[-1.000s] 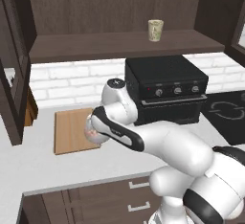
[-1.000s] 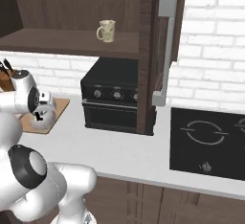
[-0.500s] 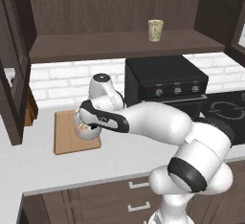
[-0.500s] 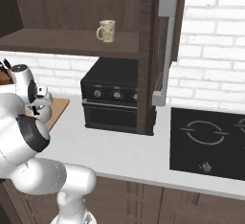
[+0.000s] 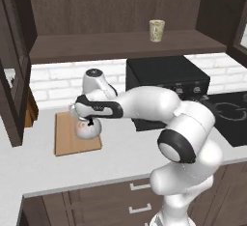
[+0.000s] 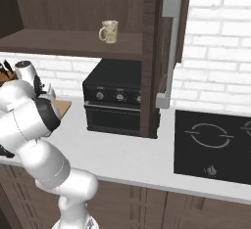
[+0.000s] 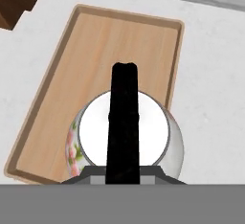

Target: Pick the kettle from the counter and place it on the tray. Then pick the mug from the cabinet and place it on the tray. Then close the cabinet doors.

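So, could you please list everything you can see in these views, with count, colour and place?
kettle: one, white-grey with reddish flowers and a black handle, over the right part of the tray.
tray: one, light-brown wood, on the counter at left.
mug: one, pale beige, on the cabinet shelf.
cabinet: one, dark brown, on the wall, open.
cabinet doors: dark brown, swung open; one with a silver bar handle.
counter: one, pale grey-white, with dark drawers below.
oven: one, black, on the counter.
hob: one, black, set in the counter at right.
knife block: one, wooden, far left.
pincer: one, shut on the kettle handle.
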Motion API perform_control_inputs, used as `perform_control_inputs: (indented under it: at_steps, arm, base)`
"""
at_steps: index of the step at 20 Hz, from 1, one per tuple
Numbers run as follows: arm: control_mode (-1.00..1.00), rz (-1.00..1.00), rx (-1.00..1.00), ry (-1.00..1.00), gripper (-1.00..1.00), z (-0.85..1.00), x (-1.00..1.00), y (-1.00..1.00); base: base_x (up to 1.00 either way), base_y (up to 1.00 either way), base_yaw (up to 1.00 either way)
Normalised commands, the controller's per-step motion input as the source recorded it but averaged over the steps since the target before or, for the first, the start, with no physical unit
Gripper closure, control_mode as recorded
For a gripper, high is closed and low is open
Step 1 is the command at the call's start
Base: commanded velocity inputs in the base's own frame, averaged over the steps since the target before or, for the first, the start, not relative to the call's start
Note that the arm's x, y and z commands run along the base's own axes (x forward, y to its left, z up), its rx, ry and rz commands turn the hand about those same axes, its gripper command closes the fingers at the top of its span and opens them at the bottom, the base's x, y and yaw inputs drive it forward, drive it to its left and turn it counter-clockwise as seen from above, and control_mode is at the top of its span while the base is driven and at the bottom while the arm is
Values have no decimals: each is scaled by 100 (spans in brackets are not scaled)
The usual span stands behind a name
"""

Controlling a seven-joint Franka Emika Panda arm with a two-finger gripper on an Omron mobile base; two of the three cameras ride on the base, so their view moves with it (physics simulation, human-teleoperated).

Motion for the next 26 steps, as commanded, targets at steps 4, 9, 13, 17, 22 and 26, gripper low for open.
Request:
perform_control_inputs:
  at_steps: [4, 9, 13, 17, 22, 26]
  arm:
    - [-100, -4, 0, -3, 100, 0, 18, 8]
    - [-100, -3, 0, -18, 100, -6, 13, 13]
    - [-100, -5, 0, -21, 100, -7, 14, 10]
    - [-100, -7, 2, -16, 100, -3, 25, 8]
    - [-100, -9, 3, -2, 100, 0, 41, 11]
    - [-100, -8, 0, 0, 100, -1, 35, 12]
  base:
    - [0, 0, 0]
    - [0, 0, 0]
    - [0, 0, 0]
    - [0, 0, 0]
    - [0, 0, 0]
    - [0, 0, 0]
